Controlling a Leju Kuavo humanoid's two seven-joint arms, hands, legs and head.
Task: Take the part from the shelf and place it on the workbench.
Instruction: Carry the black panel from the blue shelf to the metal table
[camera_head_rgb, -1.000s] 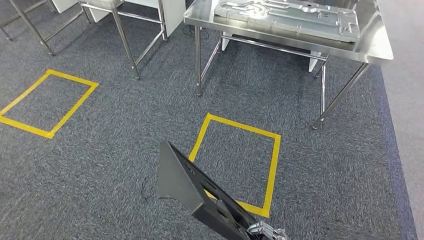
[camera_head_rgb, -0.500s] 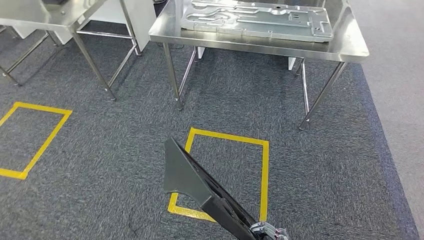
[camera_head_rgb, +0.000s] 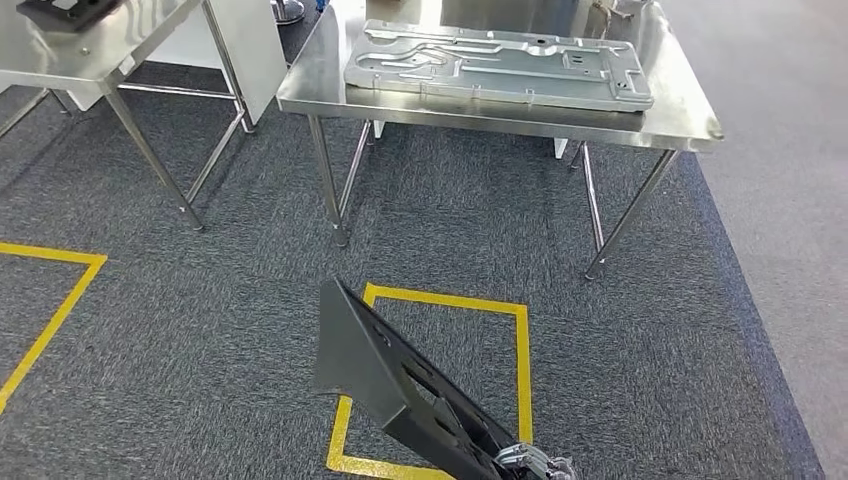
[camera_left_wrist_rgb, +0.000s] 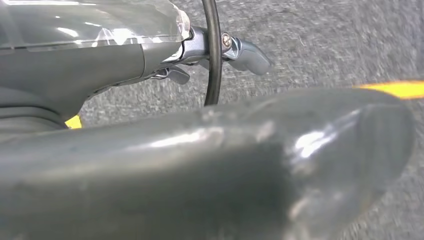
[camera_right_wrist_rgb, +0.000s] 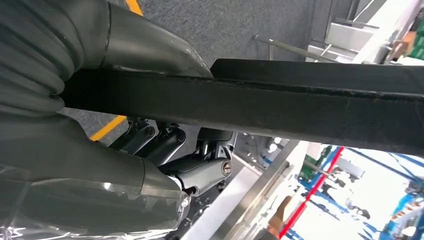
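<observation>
Head view showed the right hand (camera_head_rgb: 530, 463) gripping the dark part (camera_head_rgb: 385, 375) at lower centre — carrying step — workbench (camera_head_rgb: 690, 112) ahead; left hand's (camera_left_wrist_rgb: 220, 50) fingers I couldn't tell.

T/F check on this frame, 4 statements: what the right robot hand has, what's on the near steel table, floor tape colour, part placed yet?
1. The right robot hand holds the dark part. True.
2. The steel table ahead is bare. False: a silver stamped panel lies on it.
3. The tape square on the carpet is yellow. True.
4. The part already rests on the table. False: it is in the hand, above the carpet.
</observation>
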